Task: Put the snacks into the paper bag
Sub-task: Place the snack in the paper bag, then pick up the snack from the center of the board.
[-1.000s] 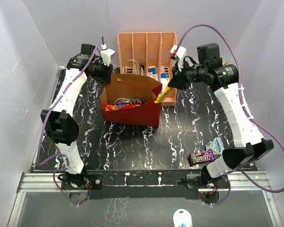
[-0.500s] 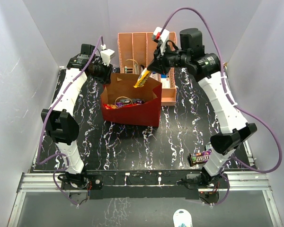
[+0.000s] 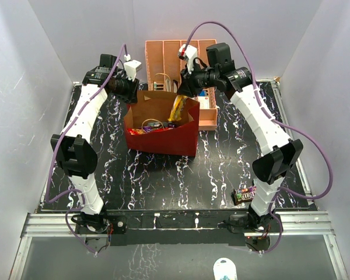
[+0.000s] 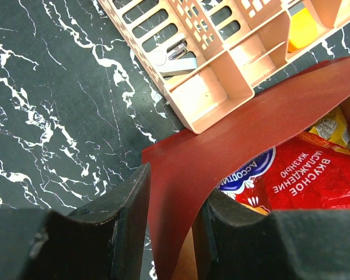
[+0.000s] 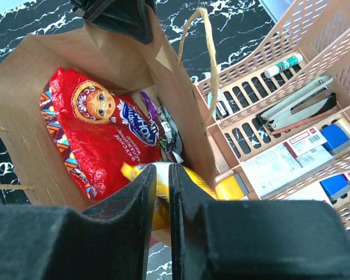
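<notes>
The dark-red paper bag stands open at the table's back middle. My left gripper is shut on its back-left rim; in the left wrist view the red wall passes between the fingers. My right gripper is shut on a yellow packet that hangs into the bag's opening at its right side; the packet shows between the pads in the right wrist view. The red chip bag and purple wrappers lie inside. A purple candy bar lies on the table by the right arm's base.
The peach slotted organizer stands right behind the bag, touching or nearly touching it, with a stapler, a pen and blue-white boxes in it. Grey walls close in the left, back and right sides.
My right gripper has carried the yellow packet leftwards from in front of the organizer to over the bag and lowered it into the opening. The left gripper has not moved.
</notes>
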Controlling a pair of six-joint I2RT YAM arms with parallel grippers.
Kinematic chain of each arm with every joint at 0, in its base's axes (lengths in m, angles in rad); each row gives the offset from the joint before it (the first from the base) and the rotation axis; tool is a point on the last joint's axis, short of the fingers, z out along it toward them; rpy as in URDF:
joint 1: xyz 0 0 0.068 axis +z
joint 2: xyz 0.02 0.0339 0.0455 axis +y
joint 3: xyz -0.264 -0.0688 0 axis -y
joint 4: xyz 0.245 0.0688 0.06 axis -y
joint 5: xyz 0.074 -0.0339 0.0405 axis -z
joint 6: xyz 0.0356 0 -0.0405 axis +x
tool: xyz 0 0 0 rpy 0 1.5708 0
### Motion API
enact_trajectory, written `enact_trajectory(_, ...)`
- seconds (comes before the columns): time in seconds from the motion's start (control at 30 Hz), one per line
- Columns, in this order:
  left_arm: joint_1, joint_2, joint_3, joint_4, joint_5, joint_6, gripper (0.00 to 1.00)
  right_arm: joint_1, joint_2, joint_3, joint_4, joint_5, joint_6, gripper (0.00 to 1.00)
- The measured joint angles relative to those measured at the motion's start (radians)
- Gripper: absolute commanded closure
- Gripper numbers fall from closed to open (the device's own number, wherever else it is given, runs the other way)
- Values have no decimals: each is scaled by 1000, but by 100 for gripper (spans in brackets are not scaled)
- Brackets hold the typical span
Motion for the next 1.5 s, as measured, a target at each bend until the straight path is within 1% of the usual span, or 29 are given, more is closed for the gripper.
enact_trajectory(0.1,0,0,0,0,1,-2,69,0,0,-16,1,2,-3,66)
enact_trajectory(0.17,0,0,0,0,3,-3,69,0,0,-18,0,5,-5,61)
enact_trajectory(0.3,0,0,0,0,3,-3,68,0,-2,-18,-2,16,-13,53)
enact_trajectory(0.43,0,0,0,-2,2,-2,63,0,-22,-37,-2,35,-29,46)
enact_trajectory(0.63,0,-1,9,-10,-5,5,57,0,-156,-174,-10,104,-61,41)
enact_trajectory(0.8,0,-5,19,-14,-9,11,52,-3,-304,-335,-32,167,-106,36)
enact_trajectory(0.97,0,-16,19,-21,-9,11,51,-39,-396,-475,-115,207,-169,35)
enact_trajectory(1.13,0,-43,19,-27,-9,12,52,-53,-451,-672,-225,248,-245,33)
enact_trajectory(1.27,0,-57,18,-26,-8,11,52,-51,-462,-803,-327,277,-304,31)
enact_trajectory(1.5,0,-61,9,-26,-9,11,53,-51,-465,-1023,-416,363,-365,31)
